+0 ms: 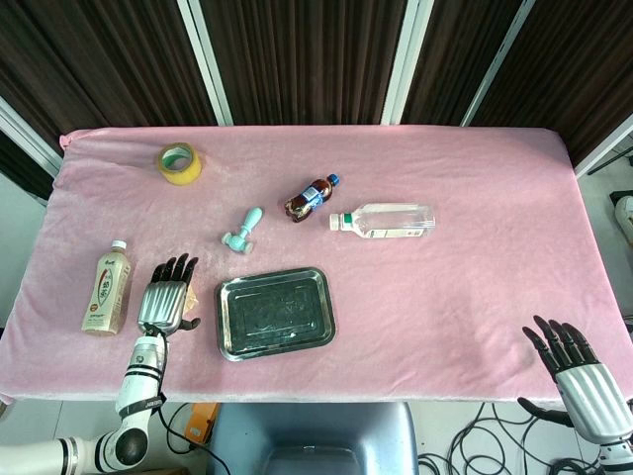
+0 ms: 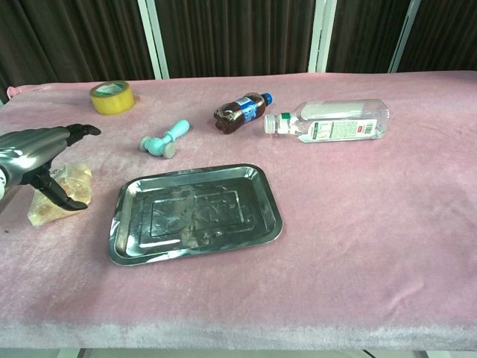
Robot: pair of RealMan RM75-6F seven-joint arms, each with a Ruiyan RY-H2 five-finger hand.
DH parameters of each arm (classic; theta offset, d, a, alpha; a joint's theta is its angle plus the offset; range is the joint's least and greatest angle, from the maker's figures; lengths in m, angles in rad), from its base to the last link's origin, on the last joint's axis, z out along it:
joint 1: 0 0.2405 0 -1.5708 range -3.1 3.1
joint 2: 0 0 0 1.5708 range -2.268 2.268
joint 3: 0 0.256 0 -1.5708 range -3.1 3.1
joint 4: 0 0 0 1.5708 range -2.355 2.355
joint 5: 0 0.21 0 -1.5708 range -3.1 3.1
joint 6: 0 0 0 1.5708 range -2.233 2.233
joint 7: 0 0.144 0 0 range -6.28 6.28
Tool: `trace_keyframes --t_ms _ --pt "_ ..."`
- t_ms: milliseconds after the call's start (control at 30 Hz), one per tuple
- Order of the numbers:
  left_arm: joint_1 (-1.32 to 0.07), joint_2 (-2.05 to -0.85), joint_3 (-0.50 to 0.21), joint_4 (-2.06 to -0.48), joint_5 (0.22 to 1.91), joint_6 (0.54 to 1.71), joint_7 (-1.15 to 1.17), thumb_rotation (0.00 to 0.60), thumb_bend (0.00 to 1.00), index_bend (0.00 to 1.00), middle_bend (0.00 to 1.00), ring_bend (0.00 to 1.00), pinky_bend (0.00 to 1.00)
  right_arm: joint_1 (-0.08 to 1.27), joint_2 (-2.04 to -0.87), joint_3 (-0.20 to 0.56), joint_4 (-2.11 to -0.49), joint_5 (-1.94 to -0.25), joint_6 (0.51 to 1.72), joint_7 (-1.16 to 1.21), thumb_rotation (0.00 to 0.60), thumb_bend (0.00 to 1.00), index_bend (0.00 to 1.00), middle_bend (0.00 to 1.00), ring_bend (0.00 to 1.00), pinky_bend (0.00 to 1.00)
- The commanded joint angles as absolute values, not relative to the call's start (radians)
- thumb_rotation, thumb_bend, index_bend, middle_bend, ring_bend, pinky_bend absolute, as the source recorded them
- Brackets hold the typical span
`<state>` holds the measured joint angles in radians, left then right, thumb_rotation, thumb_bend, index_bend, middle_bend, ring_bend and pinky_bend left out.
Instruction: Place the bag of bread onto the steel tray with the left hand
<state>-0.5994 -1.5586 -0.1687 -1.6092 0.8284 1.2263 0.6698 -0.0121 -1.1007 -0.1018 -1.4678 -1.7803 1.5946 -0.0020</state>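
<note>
The bag of bread (image 2: 58, 191) lies on the pink table (image 1: 475, 287), to the left of the steel tray (image 2: 195, 212) and apart from it; in the head view it is almost wholly covered by the left robot hand (image 1: 166, 300). That robot hand is held over the bag, its fingers (image 2: 78, 131) stretched forward above it and the thumb reaching down in front of it. The bag is not gripped. The tray is seen flat, with nothing in it. The right robot hand (image 1: 576, 371) is seen at the table's near right edge, fingers apart and holding nothing. Left of the left robot hand a milk-tea bottle (image 1: 108, 288) lies on its side. Farther back, a small teal toy hammer, a dark cola bottle (image 1: 312, 197) and a clear bottle (image 1: 384, 220) are laid on their sides, and a roll of yellow tape (image 1: 180, 163) is placed near the far left corner.
</note>
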Motion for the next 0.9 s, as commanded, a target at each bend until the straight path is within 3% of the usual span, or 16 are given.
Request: trace_keyframes --t_ms 33,533,700,767,900 --pt "-0.599 -1.558 -0.17 -1.609 0.824 1.225 0.67 0.6 0.0 0.0 0.0 0.0 0.1 -0.011 -1.101 -0.102 -1.468 -1.78 1.592 -0.003 0.6 0.03 0.0 0.0 0.0 0.21" --pt "-0.609 -1.558 -0.165 -1.584 0.8 1.19 0.669 0.6 0.0 0.0 0.0 0.0 0.13 -0.006 -1.101 -0.102 -1.47 -1.781 1.585 -0.009 0.6 0.03 0.0 0.0 0.0 0.21" --pt "-0.615 -1.572 -0.163 -1.548 0.802 1.176 0.665 0.6 0.16 0.0 0.01 0.01 0.21 -0.006 -1.101 -0.102 -1.471 -1.779 1.582 -0.011 0.6 0.03 0.0 0.0 0.0 0.21" --pt "-0.623 -1.592 -0.164 -1.502 0.787 1.164 0.671 0.6 0.26 0.01 0.06 0.05 0.29 -0.006 -1.1 -0.102 -1.473 -1.779 1.583 -0.011 0.6 0.03 0.0 0.0 0.0 0.21" --pt "-0.639 -1.632 -0.172 -1.402 0.691 1.115 0.711 0.6 0.39 0.12 0.25 0.28 0.48 -0.008 -1.098 -0.101 -1.471 -1.779 1.59 -0.002 0.6 0.03 0.0 0.0 0.0 0.21"
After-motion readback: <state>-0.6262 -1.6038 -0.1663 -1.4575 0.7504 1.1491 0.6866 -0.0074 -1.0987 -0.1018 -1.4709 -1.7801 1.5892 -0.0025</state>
